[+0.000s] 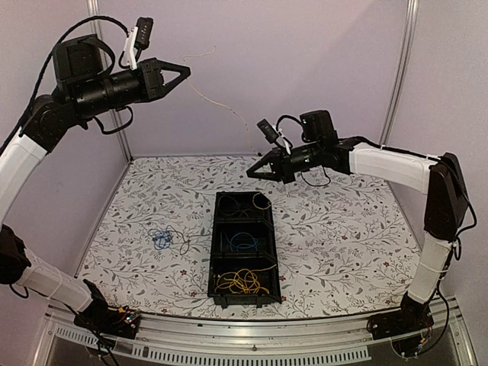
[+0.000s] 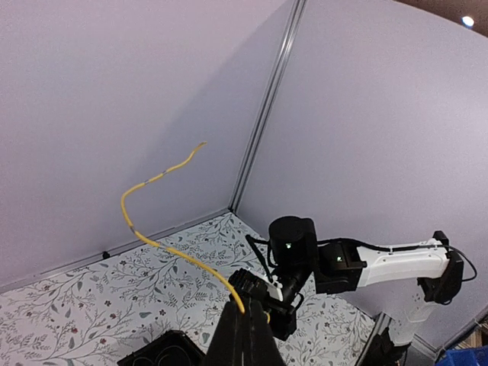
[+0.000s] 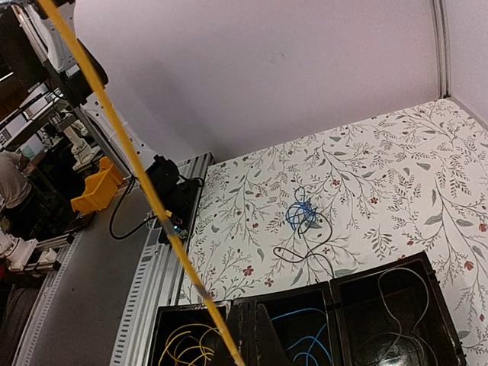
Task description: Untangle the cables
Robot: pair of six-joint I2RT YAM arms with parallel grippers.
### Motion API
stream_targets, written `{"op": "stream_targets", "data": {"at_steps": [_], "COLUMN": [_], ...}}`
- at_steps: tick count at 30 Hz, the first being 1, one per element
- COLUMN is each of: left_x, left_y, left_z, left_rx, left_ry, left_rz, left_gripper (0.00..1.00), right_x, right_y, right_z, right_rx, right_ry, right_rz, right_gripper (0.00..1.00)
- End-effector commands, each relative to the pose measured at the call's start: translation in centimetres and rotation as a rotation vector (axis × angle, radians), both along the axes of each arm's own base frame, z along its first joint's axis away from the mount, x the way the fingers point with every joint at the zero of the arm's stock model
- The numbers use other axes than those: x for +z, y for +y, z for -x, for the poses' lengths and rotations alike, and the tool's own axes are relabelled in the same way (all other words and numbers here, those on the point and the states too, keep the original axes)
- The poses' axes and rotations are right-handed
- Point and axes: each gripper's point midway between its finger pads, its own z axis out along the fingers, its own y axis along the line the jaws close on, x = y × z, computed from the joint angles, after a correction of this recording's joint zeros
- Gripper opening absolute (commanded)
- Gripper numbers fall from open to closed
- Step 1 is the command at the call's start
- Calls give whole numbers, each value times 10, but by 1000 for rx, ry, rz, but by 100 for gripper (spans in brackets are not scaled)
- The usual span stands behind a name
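Both arms holding one yellow cable [image 1: 219, 102] stretched in air above black tray [image 1: 216, 252]. Left gripper [image 1: 183, 74] pinching it up high, right gripper [image 1: 254, 172] clamping lower down. Seemingly mid-separation. Next calling for laying it on table [image 1: 343, 236], away from blue bunch [image 1: 160, 239]. Left arm sitting close to walls; open room lying rightward.

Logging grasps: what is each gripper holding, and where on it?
Both pinch one yellow cable: left gripper short of its loose end, right gripper farther along.
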Motion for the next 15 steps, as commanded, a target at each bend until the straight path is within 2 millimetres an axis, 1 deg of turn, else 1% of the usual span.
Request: {"op": "stream_targets", "data": {"at_steps": [1, 3, 5, 8, 12, 15], "left_x": [-8, -11, -12, -18, -31, -46], "left_y": [3, 6, 10, 17, 22, 23], "left_z": [2, 3, 6, 8, 11, 12], "left_rx": [19, 25, 33, 54, 61, 66], "left_ry": [-27, -28, -33, -25, -1, 24], "left_rz": [-5, -1, 4, -3, -25, -43], "left_gripper": [0, 0, 0, 0, 0, 0], "right_x": [18, 14, 10, 2, -6, -11], "right_y": [10, 20, 30, 42, 51, 56], "right_z": [63, 87, 106, 128, 149, 157], "right_rx": [143, 206, 252, 304, 358, 377], "right_ry": [30, 48, 62, 72, 91, 101], "right_rz": [-9, -3, 9, 27, 38, 47], "right_gripper": [0, 0, 0, 0, 0, 0]}}
